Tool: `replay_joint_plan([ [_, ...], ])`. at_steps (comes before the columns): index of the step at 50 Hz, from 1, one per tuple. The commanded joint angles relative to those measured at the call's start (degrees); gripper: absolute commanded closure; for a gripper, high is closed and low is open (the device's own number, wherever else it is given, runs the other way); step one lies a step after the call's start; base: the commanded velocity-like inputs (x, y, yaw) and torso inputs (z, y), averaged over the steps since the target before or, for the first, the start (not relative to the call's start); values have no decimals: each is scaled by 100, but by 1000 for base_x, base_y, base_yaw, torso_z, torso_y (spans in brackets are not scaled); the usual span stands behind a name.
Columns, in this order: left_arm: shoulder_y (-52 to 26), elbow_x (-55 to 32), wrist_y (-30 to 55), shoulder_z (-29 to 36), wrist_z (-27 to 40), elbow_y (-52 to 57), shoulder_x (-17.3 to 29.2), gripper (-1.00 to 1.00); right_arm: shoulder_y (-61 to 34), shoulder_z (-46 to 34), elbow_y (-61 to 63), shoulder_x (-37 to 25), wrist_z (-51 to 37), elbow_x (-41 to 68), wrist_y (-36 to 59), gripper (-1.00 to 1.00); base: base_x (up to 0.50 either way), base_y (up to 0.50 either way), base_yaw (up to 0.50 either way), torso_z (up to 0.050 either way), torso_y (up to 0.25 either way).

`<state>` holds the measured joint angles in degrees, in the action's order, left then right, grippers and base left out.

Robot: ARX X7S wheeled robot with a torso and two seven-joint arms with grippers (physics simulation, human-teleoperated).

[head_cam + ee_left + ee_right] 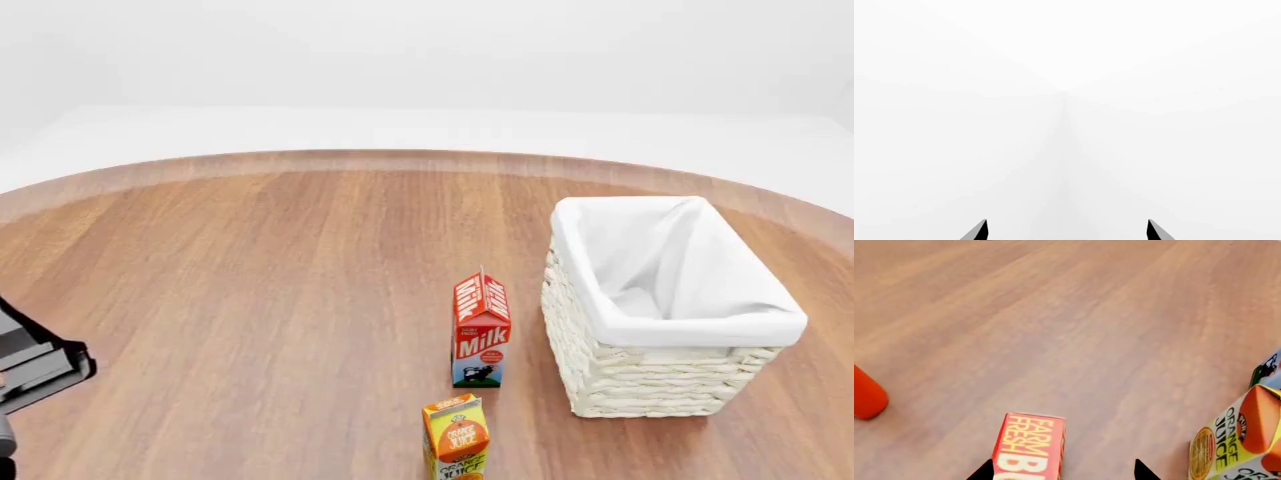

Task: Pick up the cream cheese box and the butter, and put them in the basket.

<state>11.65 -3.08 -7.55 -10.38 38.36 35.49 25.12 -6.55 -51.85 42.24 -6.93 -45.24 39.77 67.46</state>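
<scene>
At the bottom edge of the right wrist view, the butter is cut off, showing only a red-orange box with yellow "FARM FRESH" lettering lying on the wooden table between the spread tips of the right gripper, beside the orange juice carton. The left gripper shows only two separated tips against blank white. In the head view, the white-lined woven basket stands right of the milk carton; the cream cheese box shows nowhere.
</scene>
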Motion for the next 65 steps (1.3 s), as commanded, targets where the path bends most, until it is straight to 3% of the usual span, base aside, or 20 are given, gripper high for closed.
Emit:
replay_joint_plan([
  [1,36,46,-105,-205,-110,-54,-105,-100,158,405,-19,315,77,267,19,-100,0,0,0,0,0],
  [23,83,-135,-239,-386,-74,-257,-93,-100,178,6,-347,524,-438,366,102,-100,0,0,0,0,0],
  [34,121,-224,-311,-526,-41,-336,-85,-100,354,353,-477,638,-761,1063,-2,-100,0,0,0,0,0],
  [65,195,-295,-314,-685,10,-293,-69,-100,122,42,-864,354,-1241,1383,-326,-100,0,0,0,0,0],
])
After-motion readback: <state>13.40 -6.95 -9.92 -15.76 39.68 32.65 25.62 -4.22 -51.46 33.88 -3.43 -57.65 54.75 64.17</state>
